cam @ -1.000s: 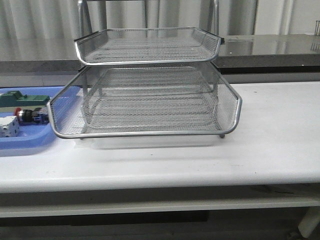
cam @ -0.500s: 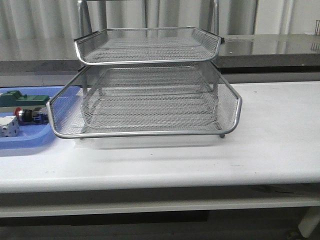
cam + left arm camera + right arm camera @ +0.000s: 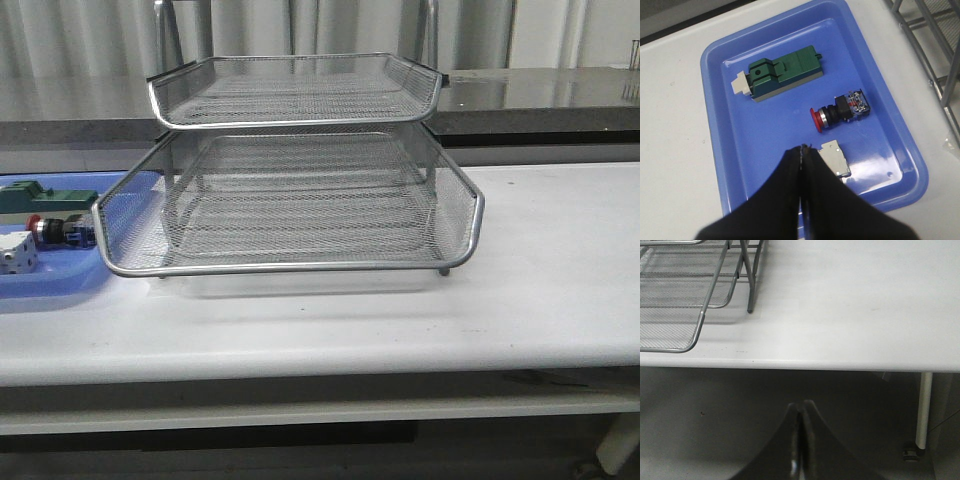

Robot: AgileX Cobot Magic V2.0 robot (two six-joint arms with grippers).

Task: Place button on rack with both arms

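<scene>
1. Lying on its side in the blue tray (image 3: 720,165), the button (image 3: 840,110) has its red cap turned away from the rack (image 3: 300,190), and its blue rear block is on the side nearer to the rack.
2. In the front view the button (image 3: 58,232) shows at the left edge, just beside the lower wire tray of the rack, and the blue tray (image 3: 60,285) touches or nearly touches that wire tray.
3. A green-and-grey block (image 3: 780,74) rests in the same blue tray, apart from the button.
4. A white block (image 3: 835,157) is also in the tray, near the button, and the left gripper partly hides it.
5. The left gripper (image 3: 801,150) hangs over the blue tray with its two fingers pressed together, and nothing is between them.
6. The right gripper (image 3: 801,407) is off the front edge of the white table (image 3: 850,305), to the side of the rack (image 3: 685,295); its fingers are also together and hold nothing.
7. The rack stands on the table with the lower tray drawn out toward the camera, and both visible trays carry nothing.
</scene>
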